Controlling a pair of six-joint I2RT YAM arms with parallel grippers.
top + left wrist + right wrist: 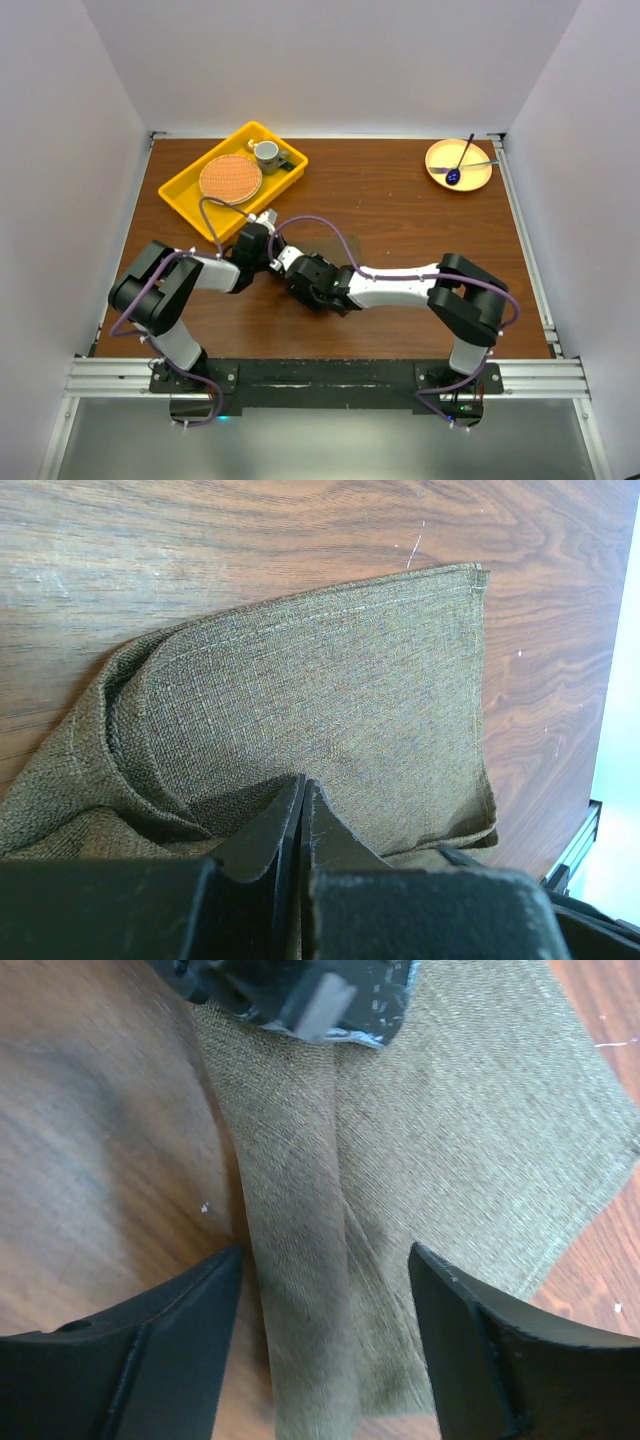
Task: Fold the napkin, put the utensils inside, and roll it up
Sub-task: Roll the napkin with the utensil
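The olive-brown napkin (360, 670) lies on the wooden table, one side turned up into a thick rolled fold (300, 1290). My left gripper (300, 780) is shut, its tips pinching the raised cloth at the fold. It also shows in the right wrist view (300, 1000), at the far end of the fold. My right gripper (325, 1250) is open and straddles the fold, one finger (180, 1330) over bare wood and the other over flat cloth. In the top view both grippers (285, 262) meet mid-table and partly hide the napkin. No gold utensils are in view.
A yellow tray (185, 195) at the back left holds the round orange mat (230, 178) and a cup (267, 153). A yellow plate (440, 172) at the back right holds a dark blue spoon (460, 160) and a thin pale utensil. Purple cables loop above the grippers.
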